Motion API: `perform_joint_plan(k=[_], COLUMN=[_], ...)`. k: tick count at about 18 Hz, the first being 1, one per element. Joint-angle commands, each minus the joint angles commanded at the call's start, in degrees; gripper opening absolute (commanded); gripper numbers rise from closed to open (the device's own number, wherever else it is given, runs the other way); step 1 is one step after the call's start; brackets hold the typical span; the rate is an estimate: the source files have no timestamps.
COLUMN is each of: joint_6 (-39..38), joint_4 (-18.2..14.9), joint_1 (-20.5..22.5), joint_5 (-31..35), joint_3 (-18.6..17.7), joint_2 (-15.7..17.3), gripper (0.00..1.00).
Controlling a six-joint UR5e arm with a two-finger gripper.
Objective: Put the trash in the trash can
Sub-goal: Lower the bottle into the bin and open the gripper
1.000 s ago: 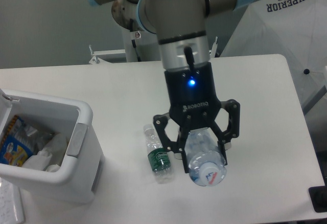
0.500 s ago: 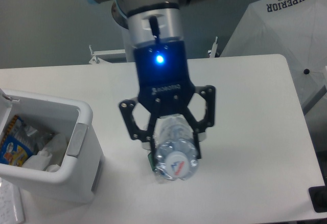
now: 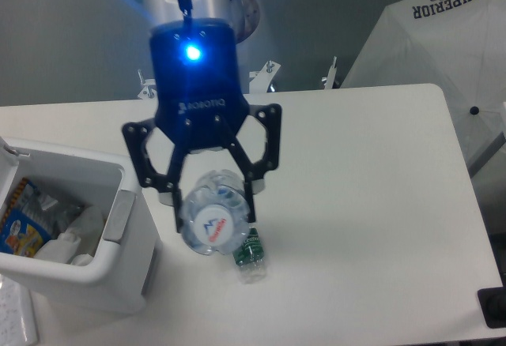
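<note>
Claw [image 3: 207, 204] grips bluish bottle [image 3: 210, 221], cap end toward camera; trash can [image 3: 118, 204] sits just left of it, short green-label bottle [image 3: 251, 256] lying lower right.

End effector [image 3: 212, 204] clamped on bluish bottle [image 3: 212, 221], held above counter [image 3: 364, 172], just right of trash can [image 3: 87, 227]. Short green-label bottle [image 3: 250, 253] lies on counter, partly hidden beneath held bottle. Trash can holds crumpled paper and blue-and-yellow packet [image 3: 20, 223].

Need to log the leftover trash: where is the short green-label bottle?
The short green-label bottle lies on the table, right of the trash can.
</note>
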Motion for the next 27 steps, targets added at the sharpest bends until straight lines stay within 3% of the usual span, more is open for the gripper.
perform_joint_plan(k=[13,22,24,27], joint_6=[-0.27,-0.36,-0.36,-0.97], joint_4=[-0.09,-0.09,-0.09,-0.17], joint_1=[-11.25,-13.45,-13.80,-14.06], joint_5=[-0.09,-0.09,-0.09,-0.09], joint_3=[-5.89,-8.26,-8.53,-8.88], joint_2=[-0.08,-0.78,-1.13,-1.57], gripper=[0.67,0.67,0.73,0.73])
